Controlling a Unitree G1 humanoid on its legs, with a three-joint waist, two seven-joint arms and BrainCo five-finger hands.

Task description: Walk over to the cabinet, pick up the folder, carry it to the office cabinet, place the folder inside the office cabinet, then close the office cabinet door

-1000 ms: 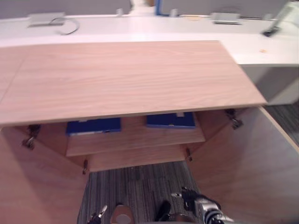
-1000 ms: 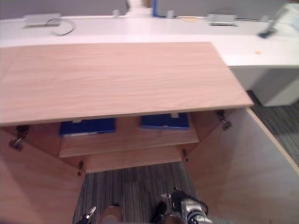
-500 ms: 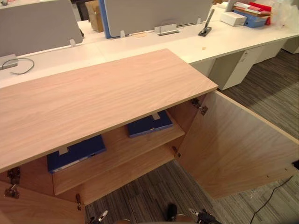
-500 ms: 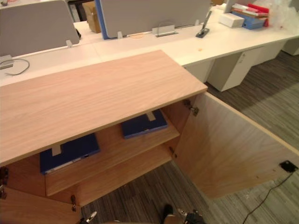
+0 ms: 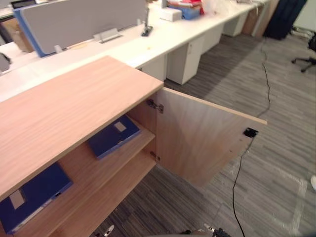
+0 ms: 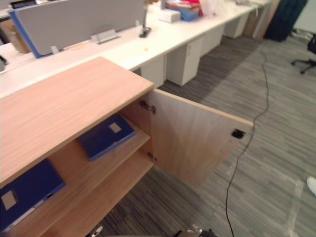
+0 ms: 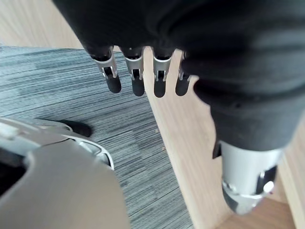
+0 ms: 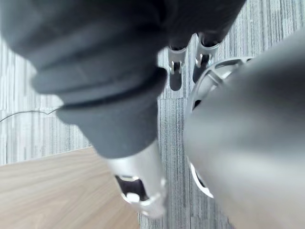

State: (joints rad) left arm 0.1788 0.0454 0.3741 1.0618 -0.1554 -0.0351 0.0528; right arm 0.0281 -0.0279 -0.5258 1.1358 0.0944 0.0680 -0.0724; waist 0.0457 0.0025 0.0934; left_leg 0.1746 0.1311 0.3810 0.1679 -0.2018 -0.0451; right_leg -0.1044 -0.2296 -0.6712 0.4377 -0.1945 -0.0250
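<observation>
The wooden cabinet [image 5: 64, 108] stands with its right door [image 5: 197, 138] swung wide open. On its upper shelf lie two flat blue folders: one [image 5: 113, 137] near the right hinge, the other [image 5: 29, 195] further left. My left hand [image 7: 138, 78] hangs low beside a wooden panel, fingers straight and holding nothing; its tips [image 5: 106, 231] show at the bottom edge of the eye view. My right hand [image 8: 176, 71] hangs over the striped carpet, fingers also straight and empty, and its tips [image 5: 212, 230] show low in the eye view. Both hands are well below and in front of the folders.
Behind the cabinet runs a long white desk [image 5: 163, 37] with a grey divider [image 5: 84, 19], boxes and white drawer units [image 5: 190, 59] under it. A black cable [image 5: 242, 163] trails over the grey carpet past the open door. An office chair [image 5: 306, 57] stands far right.
The camera has swung to the right, so the whole scene has slid left and the open right door is now central. Both hands stay low at the bottom edge.
</observation>
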